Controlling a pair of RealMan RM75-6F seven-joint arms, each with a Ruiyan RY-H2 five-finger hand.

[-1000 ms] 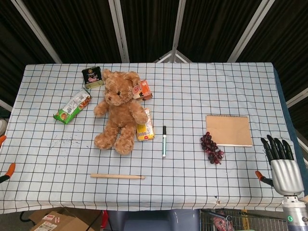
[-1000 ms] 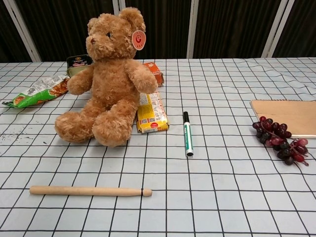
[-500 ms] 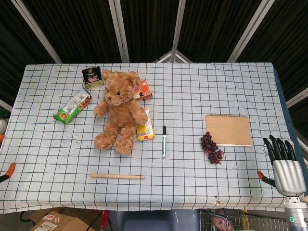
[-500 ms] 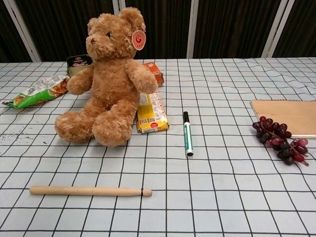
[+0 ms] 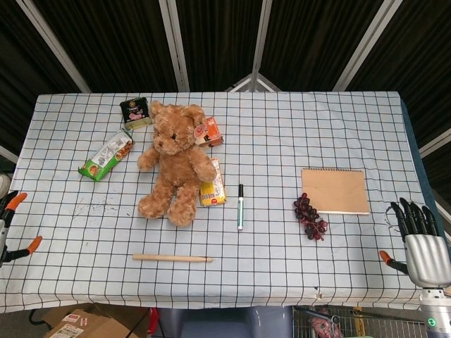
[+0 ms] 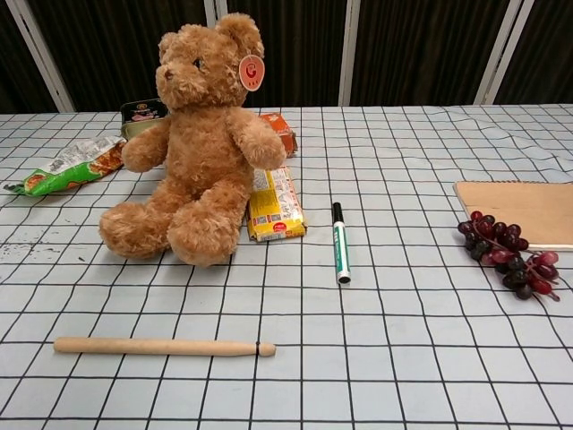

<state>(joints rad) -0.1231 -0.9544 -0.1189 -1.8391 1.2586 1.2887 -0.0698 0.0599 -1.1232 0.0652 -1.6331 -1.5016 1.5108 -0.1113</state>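
At the bench's (image 5: pixel 352 127) left edge, only orange-tipped fingers of the left hand (image 5: pixel 13 225) show in the head view, apparently spread and holding nothing, though little of the hand is visible. Nearest it lie a green snack packet (image 5: pixel 106 156) toward the far-left corner and a wooden stick (image 5: pixel 172 258) set parallel to the near edge. A teddy bear (image 5: pixel 176 163) sits left of centre beside a yellow packet (image 5: pixel 212 186); a marker (image 5: pixel 240 206) points from near edge to far. Toward the right edge, a bunch of dark grapes (image 5: pixel 310 216) touches a brown notebook (image 5: pixel 335 190). Off the near-right corner, the right hand (image 5: pixel 421 239) hovers, fingers spread and empty, the notebook and grapes lying to its left and nearest it.
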